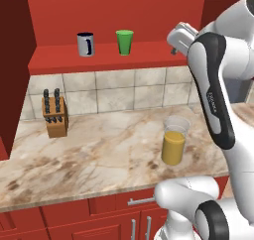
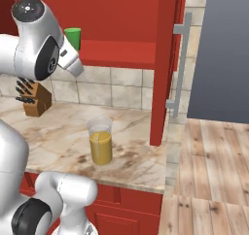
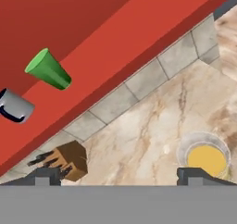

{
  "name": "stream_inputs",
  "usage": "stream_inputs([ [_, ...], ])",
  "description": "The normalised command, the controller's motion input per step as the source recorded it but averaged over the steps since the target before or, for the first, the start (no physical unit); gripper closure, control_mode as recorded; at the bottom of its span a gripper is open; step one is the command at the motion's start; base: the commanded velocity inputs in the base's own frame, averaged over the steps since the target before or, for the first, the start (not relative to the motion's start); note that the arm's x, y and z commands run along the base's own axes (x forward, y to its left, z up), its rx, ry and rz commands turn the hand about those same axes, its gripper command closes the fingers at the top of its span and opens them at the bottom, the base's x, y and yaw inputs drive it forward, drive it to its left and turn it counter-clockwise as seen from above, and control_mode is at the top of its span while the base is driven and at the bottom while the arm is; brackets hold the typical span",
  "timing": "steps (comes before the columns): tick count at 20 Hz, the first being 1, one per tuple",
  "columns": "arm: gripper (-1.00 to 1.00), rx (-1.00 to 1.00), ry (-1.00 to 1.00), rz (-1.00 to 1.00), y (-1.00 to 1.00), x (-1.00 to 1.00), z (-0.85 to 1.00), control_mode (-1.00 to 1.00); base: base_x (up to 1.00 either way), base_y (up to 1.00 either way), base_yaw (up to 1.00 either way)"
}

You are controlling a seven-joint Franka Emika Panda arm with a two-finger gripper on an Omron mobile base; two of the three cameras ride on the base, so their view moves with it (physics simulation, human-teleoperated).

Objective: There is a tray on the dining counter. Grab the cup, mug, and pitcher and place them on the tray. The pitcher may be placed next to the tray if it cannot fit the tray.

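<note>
The grey mug (image 1: 86, 44) with its dark handle and the green cup (image 1: 124, 42) stand side by side on a red shelf (image 1: 99, 60) above a wall counter. On that counter's marble top, further right, stands the clear pitcher (image 1: 174, 141) of orange liquid. My gripper (image 3: 119, 176) is open with nothing between its fingers, held high near the shelf's right end. In the hand view the cup (image 3: 48, 70) and mug (image 3: 16, 106) lie far off at upper left and the pitcher (image 3: 203, 158) is close by the right fingertip. The tray and the dining counter are out of view.
A wooden knife block (image 1: 54, 116) stands at the back left of the wall counter (image 1: 99, 154). A red cabinet door hangs open above the counter's right end. Beyond it are a grey fridge door (image 2: 219, 54) and a wooden floor (image 2: 214, 180).
</note>
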Motion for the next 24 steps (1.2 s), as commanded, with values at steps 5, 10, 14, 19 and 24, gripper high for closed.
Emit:
stream_inputs([
  [5, -1.0, 0.23, -0.02, -0.11, 0.1, 0.0, 0.26, -1.0, 0.0, 0.0, 0.0],
  [10, -1.0, 0.21, -0.04, -0.15, 0.25, 0.0, 0.22, -1.0, 0.0, 0.0, 0.0],
  [14, -1.0, 0.17, -0.1, -0.13, 0.21, 0.0, 0.1, -1.0, 0.0, 0.0, 0.0],
  [19, -1.0, 0.17, -0.15, -0.09, 0.07, 0.0, -0.01, -1.0, 0.0, 0.0, 0.0],
  [24, -1.0, 0.23, -0.11, -0.03, 0.12, 0.0, -0.1, -1.0, 0.0, 0.0, 0.0],
])
